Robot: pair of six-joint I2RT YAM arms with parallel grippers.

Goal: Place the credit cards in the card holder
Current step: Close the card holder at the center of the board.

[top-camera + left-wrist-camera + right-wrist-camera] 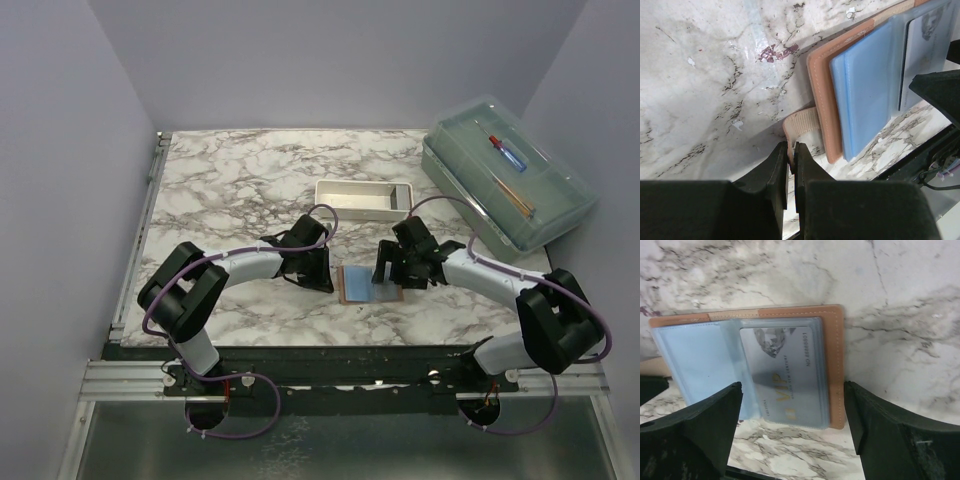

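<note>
Marble-patterned tabletop carries the work, with plain lilac walls around it

1. State of my left claw: clenched on the ribbed tan strap tab of the small tan-brown leather-look bifold card holder. The holder lies open and flat just ahead of this claw and to its right, blue-grey panels facing up.

2. State of my right claw: released, fingers spread wide and gripping nothing. It hangs over the holder's right panel, one finger on either side.

3. Position of the silver-grey rectangular VIP credit card: directly between my right fingers, under the clear plastic sleeve of that panel. I judge it seated or very nearly so. Whether the pale blue panel beside it holds a card, I cannot tell.

4. Step in hand, as I judge it: the right claw is closing on the right panel to fold it shut, with the left claw anchoring the holder.

5. Next move calls for: closing the right claw on the holder's right panel, then folding the holder shut. The white rectangular tray sits beyond both claws, beside the clear lidded plastic box. It looks mostly empty from here
</note>
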